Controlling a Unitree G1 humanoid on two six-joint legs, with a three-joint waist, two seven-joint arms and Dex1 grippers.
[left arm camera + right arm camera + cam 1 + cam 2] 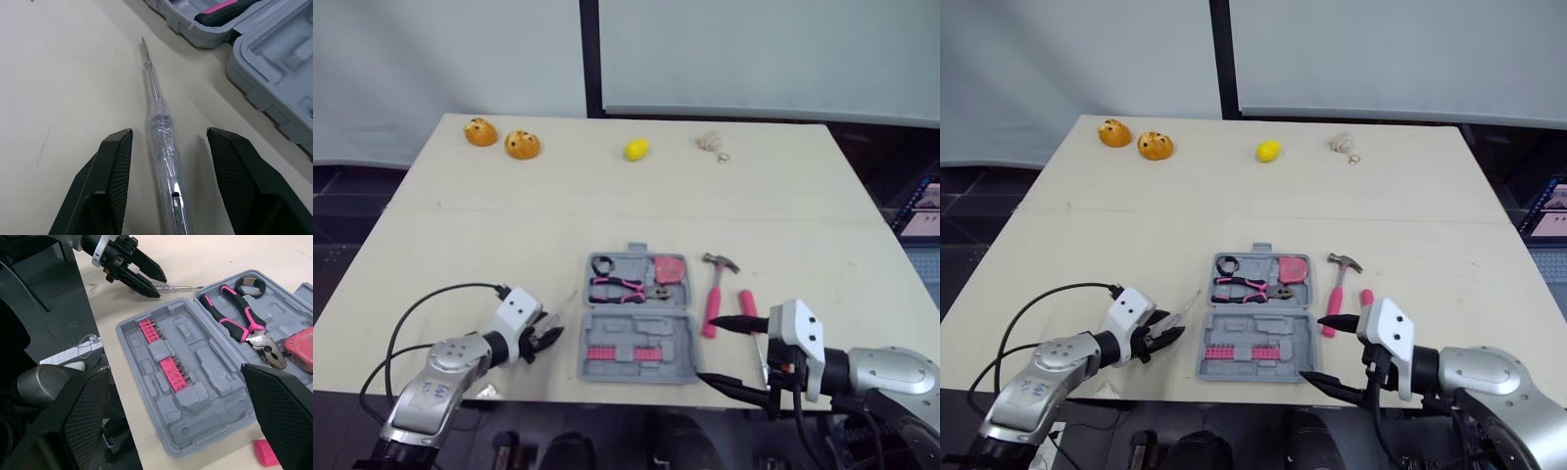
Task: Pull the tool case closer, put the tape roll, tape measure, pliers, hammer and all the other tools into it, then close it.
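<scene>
The grey tool case lies open near the table's front edge. Its far half holds a black tape roll, pink-handled pliers and a red tape measure; the near half holds pink bit strips. A pink-handled hammer and a pink-handled screwdriver lie on the table right of the case. A clear screwdriver lies left of the case. My left gripper is open, its fingers either side of the screwdriver's handle. My right gripper stands wide open at the case's right front corner, holding nothing.
Along the table's far side sit two orange objects, a yellow lemon and a small beige object. The table's front edge runs just below the case. A black cable loops off my left arm.
</scene>
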